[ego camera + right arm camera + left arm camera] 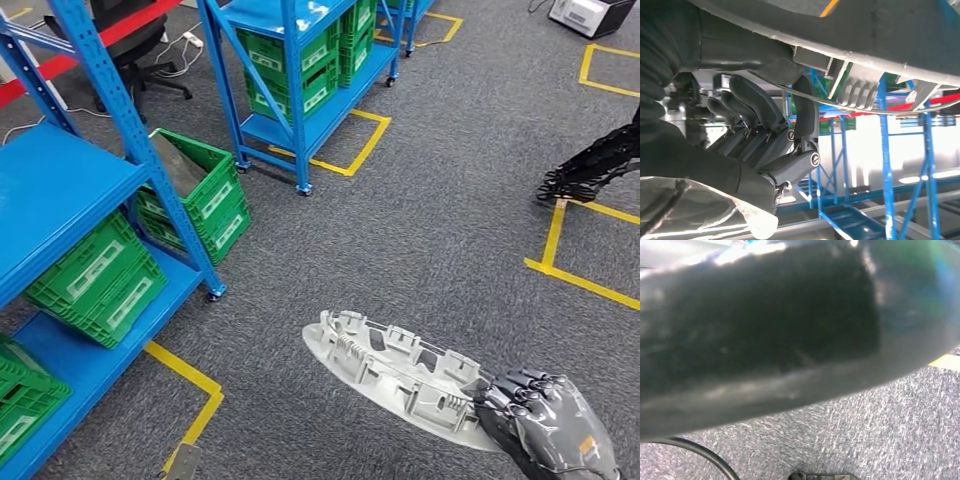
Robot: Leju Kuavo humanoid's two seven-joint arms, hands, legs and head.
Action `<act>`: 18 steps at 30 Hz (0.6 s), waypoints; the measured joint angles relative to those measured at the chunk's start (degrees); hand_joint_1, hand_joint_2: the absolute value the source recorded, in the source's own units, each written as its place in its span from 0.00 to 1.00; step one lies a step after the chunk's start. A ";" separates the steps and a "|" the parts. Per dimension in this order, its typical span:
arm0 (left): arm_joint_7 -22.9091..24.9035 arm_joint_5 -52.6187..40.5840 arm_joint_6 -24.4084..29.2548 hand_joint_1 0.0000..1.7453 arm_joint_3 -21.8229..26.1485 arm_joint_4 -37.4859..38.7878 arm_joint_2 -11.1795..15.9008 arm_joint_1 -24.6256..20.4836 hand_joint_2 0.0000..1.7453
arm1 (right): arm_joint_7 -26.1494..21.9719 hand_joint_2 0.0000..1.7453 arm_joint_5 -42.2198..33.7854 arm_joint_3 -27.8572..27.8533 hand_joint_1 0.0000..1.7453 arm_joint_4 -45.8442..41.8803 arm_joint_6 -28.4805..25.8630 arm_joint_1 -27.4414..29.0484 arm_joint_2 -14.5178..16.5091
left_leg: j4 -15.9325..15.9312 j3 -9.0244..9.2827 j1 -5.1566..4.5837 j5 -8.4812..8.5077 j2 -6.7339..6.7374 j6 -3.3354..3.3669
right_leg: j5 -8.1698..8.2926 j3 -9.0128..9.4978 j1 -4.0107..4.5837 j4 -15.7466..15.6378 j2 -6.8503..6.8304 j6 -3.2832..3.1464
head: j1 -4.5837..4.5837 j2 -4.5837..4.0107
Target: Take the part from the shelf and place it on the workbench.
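Observation:
My right hand [540,420] grips one end of a long, flat grey plastic part [392,375] with ribs and clips on its upper face. The part juts out to the left of the hand, held level above the grey carpet, low in the head view. In the right wrist view the dark fingers [764,135] curl against the part's edge [874,60], with the thumb pressed on its other face. A dark curved surface covers most of the left wrist view, above grey carpet.
A blue shelf rack [68,200] with green crates [102,280] stands at the left. A second blue rack [302,90] with green crates is at the back. Yellow floor tape [185,375] marks bays. A dark-clad leg and foot show at the right.

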 joint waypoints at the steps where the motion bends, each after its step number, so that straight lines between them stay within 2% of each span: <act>1: 0.00 -0.03 0.00 0.00 0.00 0.00 0.00 0.01 0.00 | 0.07 1.00 0.14 -0.07 1.00 -0.05 0.00 0.19 0.00 | 0.45 -0.14 0.09 -0.45 -0.01 -0.25 | 0.09 0.00 -0.01 -0.05 0.07 -0.36 | -0.01 -0.01; 2: 0.00 -0.06 0.00 0.00 0.00 0.00 0.00 0.00 0.00 | 0.12 1.00 0.25 -0.18 1.00 -0.13 0.00 0.38 0.00 | 1.68 -0.61 0.17 -1.43 -0.05 -0.50 | 0.17 0.02 -0.06 -0.14 0.10 -0.73 | -0.07 -0.01; 3: 0.01 -0.08 0.00 0.00 0.00 0.00 0.00 -0.01 0.00 | 0.16 1.00 0.36 -0.32 1.00 -0.24 -0.01 0.57 0.00 | 4.28 -1.69 0.23 -3.10 -0.13 -0.75 | 0.25 0.04 -0.10 -0.22 0.11 -1.06 | -0.11 -0.01; 5: 0.02 -0.11 -0.02 0.00 -0.01 0.00 -0.01 0.04 0.00 | 0.24 1.00 0.50 -0.60 1.00 -0.42 -0.02 0.92 0.00 | 12.11 -5.05 0.30 -7.02 -0.20 -1.00 | 0.24 -0.02 -0.02 -0.19 0.20 -1.40 | -0.19 0.01; 6: 0.03 -0.14 -0.07 0.00 -0.01 0.00 -0.03 0.08 0.00 | 0.29 1.00 0.56 -0.74 1.00 -0.46 -0.03 1.10 0.00 | 15.56 -6.58 0.32 -8.27 -0.20 -1.02 | 0.23 -0.02 0.05 -0.17 0.29 -1.45 | -0.17 0.01; 7: 0.04 -0.17 -0.11 0.00 -0.01 0.00 -0.06 0.11 0.00 | 0.36 1.00 0.63 -0.88 1.00 -0.48 -0.03 1.29 0.00 | 17.03 -7.24 0.33 -8.30 -0.21 -0.96 | 0.22 0.00 0.11 -0.16 0.42 -1.47 | -0.17 0.00; 8: 0.05 -0.21 -0.15 0.00 -0.01 0.00 -0.09 0.12 0.00 | 0.43 1.00 0.70 -1.00 1.00 -0.51 -0.04 1.50 0.00 | 16.17 -6.85 0.32 -7.17 -0.22 -0.82 | 0.21 0.06 0.17 -0.14 0.59 -1.47 | -0.17 0.00; 10: 0.07 -0.27 -0.17 0.00 -0.01 0.00 -0.09 0.12 0.00 | 0.57 1.00 0.84 -1.19 1.00 -0.66 -0.05 1.85 0.00 | 8.91 -3.53 0.27 -2.85 -0.54 -0.25 | 0.18 0.25 0.24 -0.13 0.94 -1.44 | -0.17 -0.01; 11: 0.07 -0.33 -0.17 0.00 -0.01 0.00 -0.07 0.11 0.00 | 0.62 1.00 0.90 -1.25 1.00 -0.74 -0.05 1.93 0.00 | 4.99 -1.76 0.22 -1.25 -0.85 0.07 | 0.15 0.24 0.35 -0.05 1.11 -1.33 | -0.16 0.00; 12: 0.07 -0.38 -0.17 0.00 -0.01 0.00 -0.04 0.06 0.00 | 0.65 1.00 0.94 -1.31 1.00 -0.80 -0.06 2.00 0.00 | 2.18 -0.54 0.15 -0.35 -1.09 0.30 | 0.17 0.12 0.40 0.00 1.28 -1.13 | -0.17 0.00; 13: 0.07 -0.43 -0.17 0.00 -0.01 0.00 -0.03 0.01 0.00 | 0.67 1.00 0.97 -1.36 1.00 -0.83 -0.07 2.06 0.00 | 0.76 -0.01 0.06 -0.17 -1.27 0.45 | 0.23 -0.07 0.40 0.03 1.42 -0.87 | -0.14 0.00; 16: 0.07 -0.55 -0.17 0.00 0.01 0.00 -0.06 -0.04 0.00 | 0.71 1.00 0.99 -1.41 1.00 -0.97 -0.09 2.29 0.00 | -0.19 0.15 0.10 -0.01 -1.05 0.88 | 0.19 -0.53 0.24 0.14 1.62 0.12 | -0.09 -0.01; 18: 0.07 -0.59 -0.18 0.00 0.02 0.00 -0.07 -0.08 0.00 | 0.71 1.00 0.99 -1.45 1.00 -1.06 -0.10 2.39 0.00 | -0.82 0.35 0.31 0.41 -0.77 1.39 | -1.79 -2.05 0.18 3.14 1.23 0.60 | 0.06 -0.01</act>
